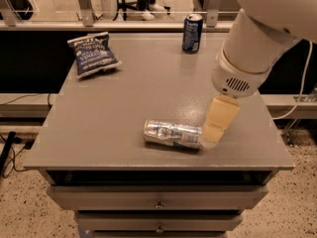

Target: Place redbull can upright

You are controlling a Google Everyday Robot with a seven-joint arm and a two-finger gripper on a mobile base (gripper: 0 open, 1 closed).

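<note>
The redbull can (172, 134) is a slim silver can with blue markings. It lies on its side near the front edge of the grey table (124, 108), its length running left to right. My gripper (214, 137) hangs from the white arm on the right. Its cream-coloured fingers (220, 119) point down and are near the can's right end. The fingertips are close to the can; I cannot tell if they touch it.
A dark blue can (192, 32) stands upright at the back of the table. A blue chip bag (92, 53) lies at the back left. Drawers (158, 202) sit below the table front. A railing and chair legs are behind the table.
</note>
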